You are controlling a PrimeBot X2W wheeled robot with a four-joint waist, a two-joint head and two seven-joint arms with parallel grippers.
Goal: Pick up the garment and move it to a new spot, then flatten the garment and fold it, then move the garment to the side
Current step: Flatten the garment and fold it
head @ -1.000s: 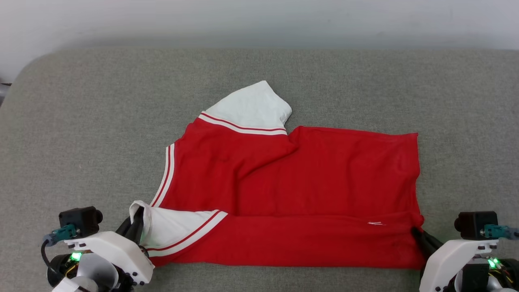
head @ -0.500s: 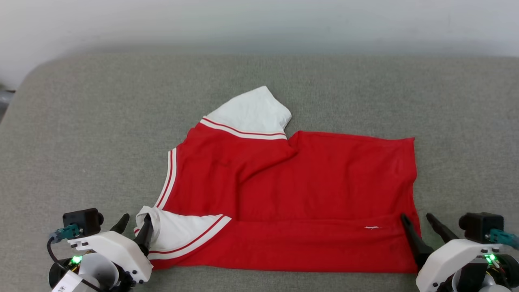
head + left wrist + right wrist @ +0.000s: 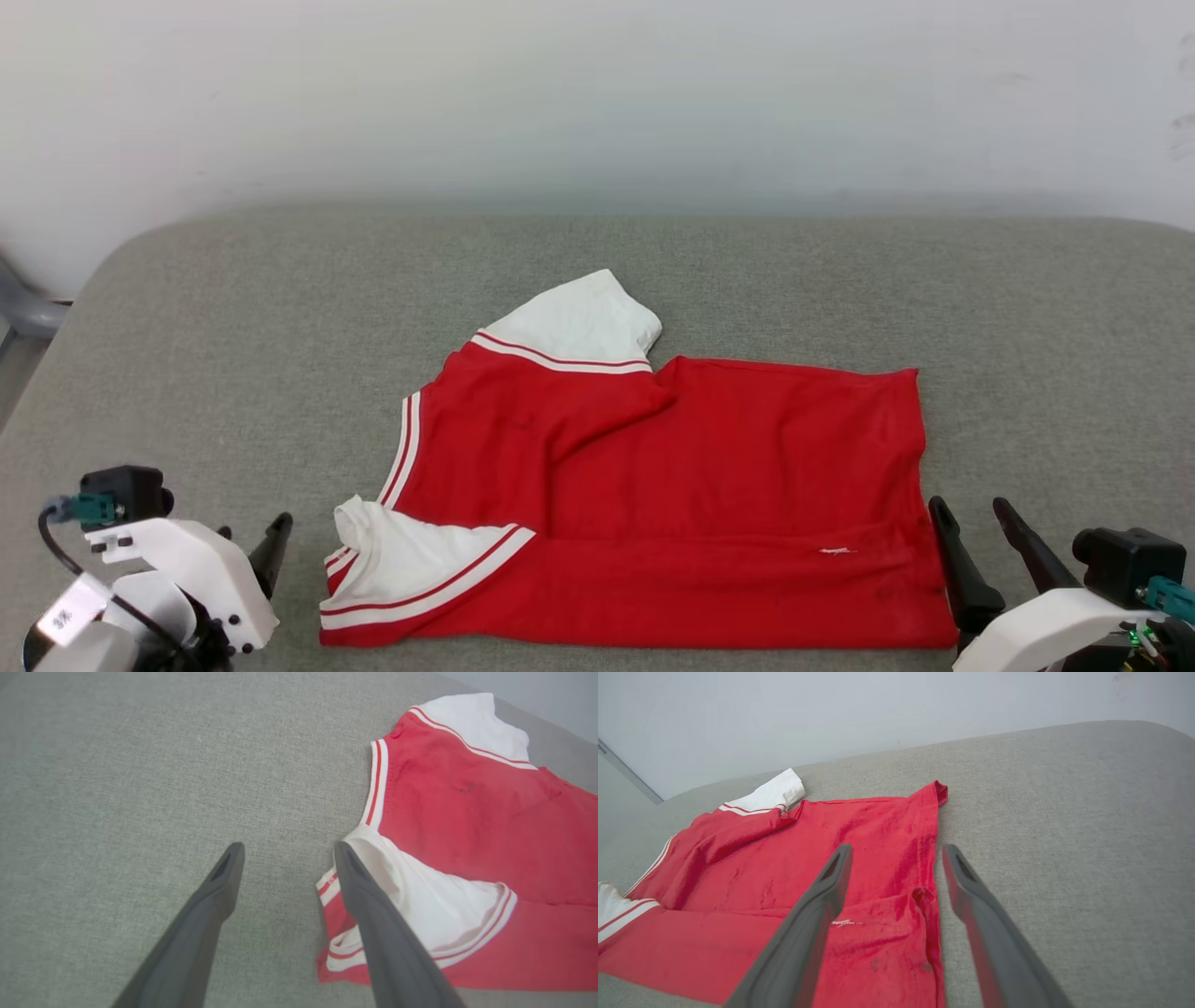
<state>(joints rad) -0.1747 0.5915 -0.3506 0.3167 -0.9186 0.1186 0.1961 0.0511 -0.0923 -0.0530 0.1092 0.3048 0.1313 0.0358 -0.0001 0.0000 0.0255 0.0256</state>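
The garment (image 3: pixel 672 485) is a red shirt lying flat on the grey cushion, its near edge folded over into a band. One white sleeve (image 3: pixel 579 322) points away and the other (image 3: pixel 411 560) lies at the near left corner. Its lettering is hidden. My left gripper (image 3: pixel 252 543) stands open, just left of the near sleeve (image 3: pixel 420 900), with bare cushion between its fingers (image 3: pixel 287 849). My right gripper (image 3: pixel 971 511) is open beside the hem's near right corner. In the right wrist view the garment (image 3: pixel 822 868) lies under my left finger, the gripper (image 3: pixel 897 849) holding nothing.
The grey cushion (image 3: pixel 233 355) stretches wide on every side of the shirt, with a rounded corner at the far left. A white wall (image 3: pixel 597 93) rises behind its back edge. A grey object (image 3: pixel 28 313) pokes in at the left edge.
Both grippers opened and let go of the garment, the left off the near sleeve, the right off the hem corner, then drew back. The camera tilted up, so the whole picture shifted down.
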